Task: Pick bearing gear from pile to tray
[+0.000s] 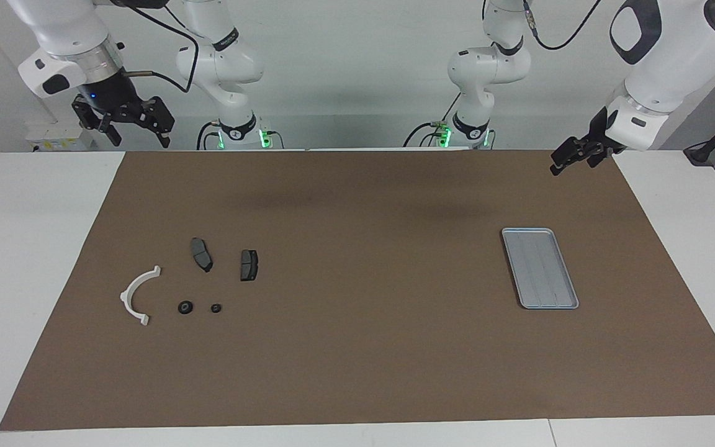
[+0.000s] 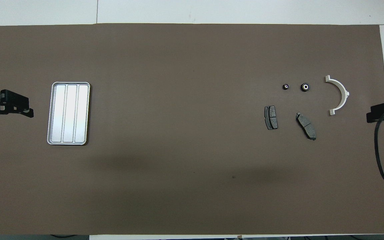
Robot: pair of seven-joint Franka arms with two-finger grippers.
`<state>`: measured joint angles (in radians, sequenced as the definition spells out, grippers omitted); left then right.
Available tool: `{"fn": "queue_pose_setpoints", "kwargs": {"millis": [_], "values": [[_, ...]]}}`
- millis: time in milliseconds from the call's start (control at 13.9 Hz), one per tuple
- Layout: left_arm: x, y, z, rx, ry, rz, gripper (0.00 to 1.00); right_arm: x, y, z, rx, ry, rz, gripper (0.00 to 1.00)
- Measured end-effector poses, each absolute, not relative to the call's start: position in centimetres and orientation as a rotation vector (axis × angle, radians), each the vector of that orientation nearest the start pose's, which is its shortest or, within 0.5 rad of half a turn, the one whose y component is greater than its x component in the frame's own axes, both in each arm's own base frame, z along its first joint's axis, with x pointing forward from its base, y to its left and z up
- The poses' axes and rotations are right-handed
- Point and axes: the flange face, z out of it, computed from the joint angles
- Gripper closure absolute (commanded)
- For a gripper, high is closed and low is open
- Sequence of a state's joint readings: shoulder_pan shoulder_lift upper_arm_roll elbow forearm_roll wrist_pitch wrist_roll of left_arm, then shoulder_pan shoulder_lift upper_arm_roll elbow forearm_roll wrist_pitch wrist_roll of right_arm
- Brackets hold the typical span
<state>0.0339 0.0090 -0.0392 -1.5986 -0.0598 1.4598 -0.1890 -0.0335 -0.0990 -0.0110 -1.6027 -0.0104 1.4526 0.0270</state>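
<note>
The pile lies toward the right arm's end of the table: a white curved arc (image 1: pixel 131 292) (image 2: pixel 342 93), two dark grey brake pads (image 1: pixel 201 254) (image 1: pixel 249 265) nearer to the robots, and two small black rings, a larger one (image 1: pixel 185 307) (image 2: pixel 305 87) and a smaller one (image 1: pixel 216 307) (image 2: pixel 286 87). The grey-blue grooved tray (image 1: pixel 539 268) (image 2: pixel 68 113) lies empty toward the left arm's end. My right gripper (image 1: pixel 126 133) (image 2: pixel 378 113) is open and empty, raised at the mat's edge beside the pile. My left gripper (image 1: pixel 571 166) (image 2: pixel 12 115) is open and empty, raised beside the tray.
A brown mat (image 1: pixel 357 347) covers most of the white table (image 1: pixel 22 248). A black cable (image 2: pixel 380 150) hangs from the right arm over the mat's end.
</note>
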Motion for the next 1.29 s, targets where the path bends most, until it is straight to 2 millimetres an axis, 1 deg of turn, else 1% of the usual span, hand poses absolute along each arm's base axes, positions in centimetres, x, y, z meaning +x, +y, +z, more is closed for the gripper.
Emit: {"fn": "queue_pose_setpoints", "kwargs": {"millis": [431,575,719,862,1006,1294], "values": [[54.3,-1.0,59.8,-3.165,-0.288,0.243,0.0,51.2,-2.6,65.3,-3.141,0.123,0.064,0.0],[54.3,-1.0,59.8,-3.165,-0.288,0.243,0.0,51.8,-2.8,65.1,-3.139,0.128,0.029,0.0],[54.3,-1.0,59.8,-3.165,-0.288,0.243,0.0,53.0,-3.2,64.5,-3.139,0.138,0.015,0.0],[54.3,-1.0,59.8,-3.165,-0.288,0.243,0.0,55.1,-3.6,62.9,-3.139,0.147,0.025,0.0],[54.3,-1.0,59.8,-3.165,-0.288,0.243,0.0,57.6,-3.9,61.0,-3.14,0.15,-0.025,0.0],[54.3,-1.0,59.8,-3.165,-0.288,0.243,0.0,61.0,-4.0,56.8,-3.141,0.15,-0.04,0.0]]}}
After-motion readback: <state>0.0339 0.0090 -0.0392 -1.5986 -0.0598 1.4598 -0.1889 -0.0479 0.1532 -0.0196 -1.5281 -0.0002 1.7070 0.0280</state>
